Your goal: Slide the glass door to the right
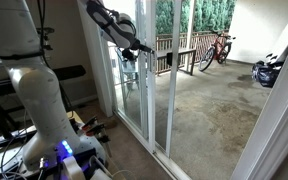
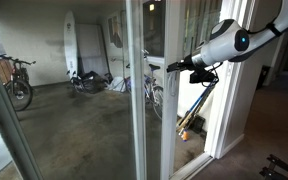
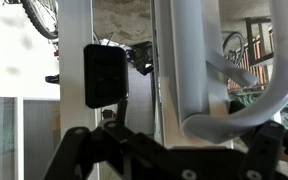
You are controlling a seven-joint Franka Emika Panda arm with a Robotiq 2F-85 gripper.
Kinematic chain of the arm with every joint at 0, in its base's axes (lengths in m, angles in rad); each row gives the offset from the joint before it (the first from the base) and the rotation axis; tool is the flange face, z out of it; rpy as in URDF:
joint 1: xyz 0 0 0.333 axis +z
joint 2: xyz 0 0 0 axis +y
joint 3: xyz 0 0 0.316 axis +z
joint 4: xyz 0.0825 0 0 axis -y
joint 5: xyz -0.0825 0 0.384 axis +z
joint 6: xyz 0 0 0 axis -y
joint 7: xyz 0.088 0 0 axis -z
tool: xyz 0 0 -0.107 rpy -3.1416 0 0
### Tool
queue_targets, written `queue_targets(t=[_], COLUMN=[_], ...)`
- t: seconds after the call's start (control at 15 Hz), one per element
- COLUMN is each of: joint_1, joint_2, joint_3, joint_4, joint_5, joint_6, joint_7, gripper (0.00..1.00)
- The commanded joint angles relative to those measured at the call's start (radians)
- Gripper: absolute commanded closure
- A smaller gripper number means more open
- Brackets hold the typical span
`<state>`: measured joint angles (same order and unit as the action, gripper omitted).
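The white seven-joint arm point(image 1: 39, 95) rises from its base in the room's near corner. It bends over at the top and reaches out roughly level toward the doorway. In an exterior view its last white link point(image 2: 224, 42) comes in from the right, with the black gripper point(image 2: 174, 67) held out sideways at about the arm's own shoulder height.

The gripper is right at the edge stile of the tall clear glass door in a white frame point(image 2: 154, 130). In the exterior view from the room this door point(image 1: 160, 100) stands upright in its track, with the concrete patio point(image 1: 209, 105) beyond it.

In the wrist view the jaws are spread wide. One black rectangular latch point(image 3: 106, 75) stands left of the stile, apart from it. The white D-shaped pull handle point(image 3: 234, 112) curves through the space on the right. I cannot tell whether the handle is touched.

There is one arm, one gripper and one handle. An exterior view shows a single red bicycle point(image 1: 216, 48) leaning at the wooden railing point(image 1: 179, 55). Another exterior view shows two bicycles, a dark one at the left point(image 2: 16, 80) and a second just behind the glass point(image 2: 152, 92), though the glass may be adding reflections.

Only the wrist view shows the handle and latch up close. Both exterior views show the tall white board point(image 2: 72, 42) propped against the wall.
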<state>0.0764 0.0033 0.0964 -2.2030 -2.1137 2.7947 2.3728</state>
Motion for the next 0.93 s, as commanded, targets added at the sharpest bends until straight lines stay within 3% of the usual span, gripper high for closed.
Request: queue_targets(t=[0.0, 0.4, 0.87], joint_1=[-0.052, -0.075, -0.102], joint_2=[-0.022, -0.076, -0.065], joint_3=[-0.055, -0.114, -0.211], joint_4=[-0.063, -0.095, -0.101], joint_5=[0.058, 0.096, 0.216], joint_6=[0.012, 0.063, 0.194], joint_7=[-0.080, -0.138, -0.231], gripper=[0.00, 0.00, 0.00])
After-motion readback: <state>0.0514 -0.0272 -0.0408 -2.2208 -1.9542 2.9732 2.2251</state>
